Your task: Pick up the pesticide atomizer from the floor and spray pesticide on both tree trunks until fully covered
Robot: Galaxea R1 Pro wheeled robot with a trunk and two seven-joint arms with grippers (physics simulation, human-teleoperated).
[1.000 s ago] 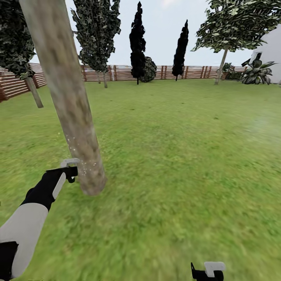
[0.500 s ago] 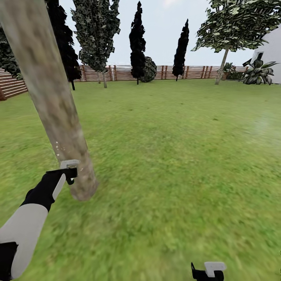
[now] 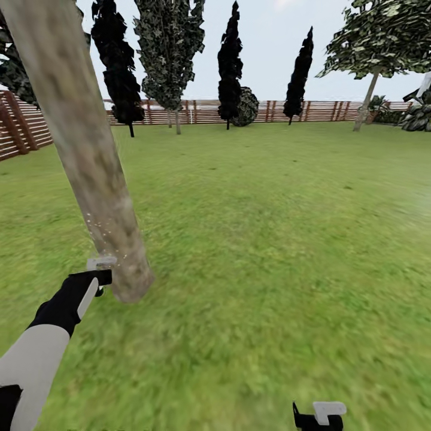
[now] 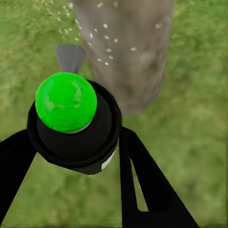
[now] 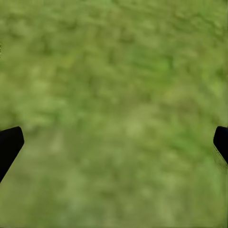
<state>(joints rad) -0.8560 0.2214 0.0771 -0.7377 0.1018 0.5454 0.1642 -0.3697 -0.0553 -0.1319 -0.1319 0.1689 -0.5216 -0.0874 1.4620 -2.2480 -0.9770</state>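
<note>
1. While the sky is pale grey up high, the green grass lawn (image 3: 269, 239) of the garden spreads out on every side of the big tree trunk (image 3: 90, 155).
2. Far behind the trunk, a brown wooden fence (image 3: 197, 112) runs along the back of the lawn.
3. Tall trees stand by that fence: a dark green one (image 3: 169, 54), three almost black ones (image 3: 230, 60), and a wide leafy one (image 3: 383, 42) far off to the right of the trunk.
4. The trunk is thick, grey and tan with blotches, and it leans in the head view. Its foot meets the grass just beside the left arm.
5. The left arm (image 3: 42, 347) is white low down and black near its tip, and it reaches up to the foot of the trunk.
6. The left fingers (image 4: 76, 156) are black and squeeze the pesticide atomizer (image 4: 71, 118) from both sides.
7. The atomizer is a black can with a bright green round top and a grey nozzle (image 4: 70, 57) that points at the trunk.
8. Tiny white specks of pesticide (image 4: 102, 45) float between the nozzle and the trunk and dot the bark.
9. The right fingers (image 5: 114, 142) are spread wide apart and hold nothing, with blurry grass under them, well away from the trunk.
</note>
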